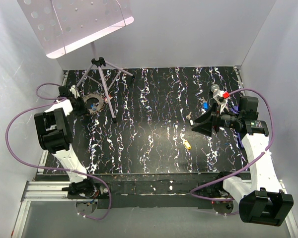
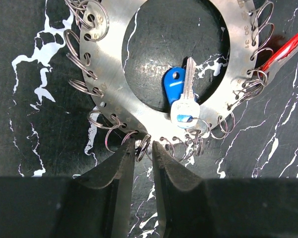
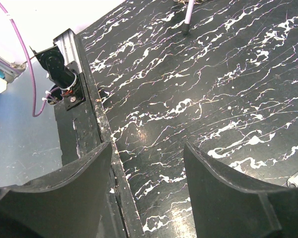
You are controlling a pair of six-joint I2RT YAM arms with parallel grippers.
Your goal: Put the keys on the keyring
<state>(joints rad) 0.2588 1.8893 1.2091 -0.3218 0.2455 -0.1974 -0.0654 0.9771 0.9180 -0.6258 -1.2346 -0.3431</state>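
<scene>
Keyring (image 2: 144, 143) between open left fingers (image 2: 143, 151), beside blue key (image 2: 173, 90)

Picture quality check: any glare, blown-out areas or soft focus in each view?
Top external: perforated panel blown out to pinkish white, table sharp. Left wrist: metal disc shows glare, blue-headed key crisp, left fingers dark and soft. Right wrist: upper-left corner overexposed, right fingers underlit.
</scene>
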